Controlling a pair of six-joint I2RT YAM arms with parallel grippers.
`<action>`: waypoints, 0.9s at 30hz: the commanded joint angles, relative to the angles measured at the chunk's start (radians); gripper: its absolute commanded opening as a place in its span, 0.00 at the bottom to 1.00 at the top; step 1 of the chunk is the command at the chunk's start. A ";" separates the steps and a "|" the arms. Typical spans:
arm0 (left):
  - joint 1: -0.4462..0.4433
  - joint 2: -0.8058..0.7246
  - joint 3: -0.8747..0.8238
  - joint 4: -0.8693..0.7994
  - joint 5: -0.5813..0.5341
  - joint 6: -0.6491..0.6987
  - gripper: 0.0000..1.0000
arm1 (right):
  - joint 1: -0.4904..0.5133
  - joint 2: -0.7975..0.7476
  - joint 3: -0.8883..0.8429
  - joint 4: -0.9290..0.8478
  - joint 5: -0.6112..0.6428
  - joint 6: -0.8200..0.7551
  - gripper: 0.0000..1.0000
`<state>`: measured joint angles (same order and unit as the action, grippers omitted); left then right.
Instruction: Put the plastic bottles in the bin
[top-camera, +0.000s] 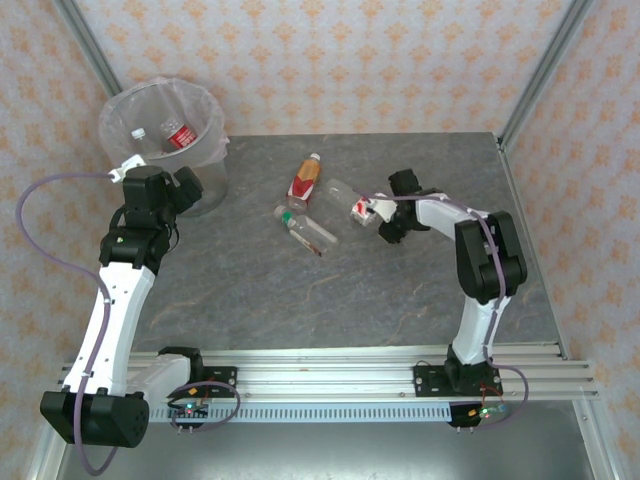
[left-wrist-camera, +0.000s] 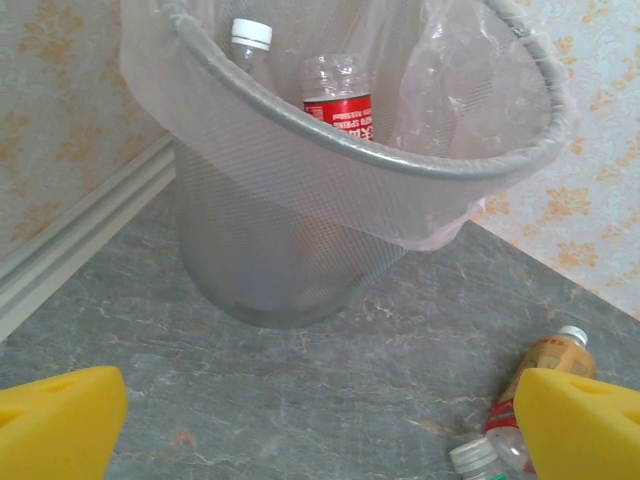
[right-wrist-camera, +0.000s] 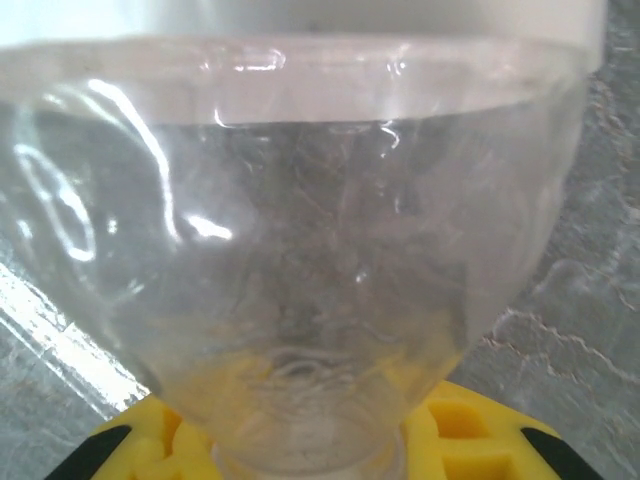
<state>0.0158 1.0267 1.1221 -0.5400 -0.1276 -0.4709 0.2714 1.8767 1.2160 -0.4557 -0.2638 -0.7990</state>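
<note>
plastic bottle (top-camera: 345, 192) | gripped in right claw (top-camera: 377, 215) | 2 in bin (left-wrist-camera: 330, 143)

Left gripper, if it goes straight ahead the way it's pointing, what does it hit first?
Probably the bin: its mesh wall stands directly ahead of the open fingers, though depth is unclear.

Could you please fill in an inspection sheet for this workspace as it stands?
Surface: grey marbled table.
Job's things: bin holds a white-cap bottle and a red-label bottle; brown bottle and green-cap bottle lie mid-table; clear bottle gripped.
Clutter: nothing seen.
End effectors: left end effector open, facing the bin; right end effector shut on the clear bottle.
Cables: purple cable loops beside the left arm; second cable runs along the right arm.
Surroundings: patterned walls, metal frame posts.
</note>
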 joint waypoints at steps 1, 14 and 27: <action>0.009 0.013 0.018 -0.041 -0.042 -0.002 1.00 | 0.002 -0.090 -0.050 0.094 0.036 0.062 0.00; 0.007 0.016 -0.027 0.075 0.231 -0.006 1.00 | 0.079 -0.330 -0.257 0.313 0.044 0.294 0.00; -0.067 0.147 -0.097 0.303 0.637 -0.139 1.00 | 0.222 -0.396 -0.307 0.382 -0.069 0.537 0.00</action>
<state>-0.0181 1.1847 1.0462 -0.3569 0.4107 -0.5644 0.4702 1.5169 0.9356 -0.1238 -0.2989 -0.3473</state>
